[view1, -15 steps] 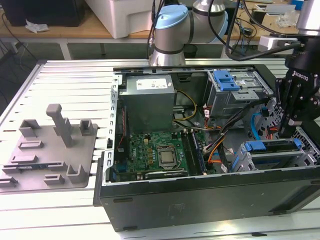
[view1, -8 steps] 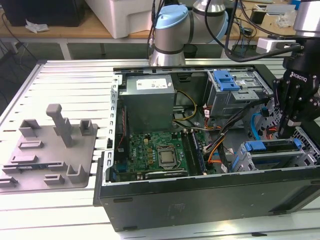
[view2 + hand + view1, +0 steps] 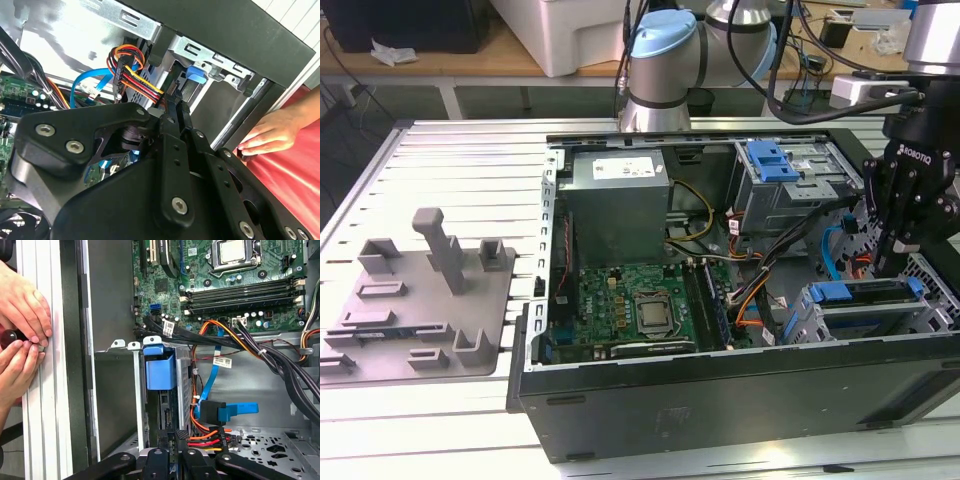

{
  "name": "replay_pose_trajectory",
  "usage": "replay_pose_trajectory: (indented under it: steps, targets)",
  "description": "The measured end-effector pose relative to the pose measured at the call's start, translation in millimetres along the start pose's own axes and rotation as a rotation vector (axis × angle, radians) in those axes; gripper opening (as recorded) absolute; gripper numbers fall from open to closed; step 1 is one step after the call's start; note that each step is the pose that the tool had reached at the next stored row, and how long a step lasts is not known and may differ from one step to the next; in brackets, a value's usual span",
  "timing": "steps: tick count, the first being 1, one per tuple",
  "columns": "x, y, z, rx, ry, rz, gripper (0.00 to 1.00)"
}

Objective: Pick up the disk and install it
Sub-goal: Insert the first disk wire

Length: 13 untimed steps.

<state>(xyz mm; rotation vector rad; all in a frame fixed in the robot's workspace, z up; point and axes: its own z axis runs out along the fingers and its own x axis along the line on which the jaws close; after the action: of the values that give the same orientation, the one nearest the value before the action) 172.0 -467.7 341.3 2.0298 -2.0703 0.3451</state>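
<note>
Open PC case (image 3: 650, 400), side panel off. Gripper (image 3: 892, 262) hangs just above drive cage (image 3: 800, 318), jaws drawn together, something thin clamped betw. them. Disk (image 3: 865, 292) lies in cage's top slot, blue carrier uppermost, directly below fingertips. Long axis runs along cage's length. Tips stand over the end toward ext. view's right.

In the exterior view there is one table (image 3: 470, 160), carrying one open computer case (image 3: 720, 395) and one grey fixture (image 3: 420, 300) at nine o'clock from it. The case holds one motherboard (image 3: 620, 295), one power supply (image 3: 617, 205), two metal cages (image 3: 810, 195) at one and four o'clock, and one disk (image 3: 865, 292). One hand (image 3: 892, 262) hangs over it. In the first wrist view there are two person's hands (image 3: 22, 305).
</note>
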Motion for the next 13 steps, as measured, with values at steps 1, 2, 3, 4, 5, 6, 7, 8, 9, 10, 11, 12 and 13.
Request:
replay_pose_trajectory:
  steps: [1, 2, 3, 4, 5, 6, 7, 8, 9, 10, 11, 12, 13]
  targets:
    - [0.0, 0.0, 0.0, 0.0003, 0.0000, -0.001, 0.16]
    - [0.0, 0.0, 0.0, 0.0006, 0.0000, -0.002, 0.16]
    - [0.0, 0.0, 0.0, 0.0008, -0.0001, -0.003, 0.16]
    - [0.1, 0.0, 0.1, 0.0010, -0.0002, -0.003, 0.16]
    - [0.1, 0.0, 0.1, 0.0011, -0.0001, -0.003, 0.16]
    - [0.2, 0.0, 0.1, 0.0012, 0.0000, -0.004, 0.16]
    - [0.2, 0.0, 0.1, 0.0014, -0.0001, -0.004, 0.16]
    - [0.3, 0.0, 0.1, 0.0016, -0.0001, -0.005, 0.16]
    - [0.4, 0.0, 0.2, 0.0017, -0.0001, -0.005, 0.16]
    - [0.5, -0.1, 0.2, 0.0018, -0.0002, -0.005, 0.16]
    - [0.7, -0.2, 0.3, 0.0020, -0.0001, -0.006, 0.16]
    - [0.9, -0.5, 0.3, 0.0022, -0.0001, -0.007, 0.16]
    - [1.1, -0.6, 0.4, 0.0023, -0.0001, -0.007, 0.16]
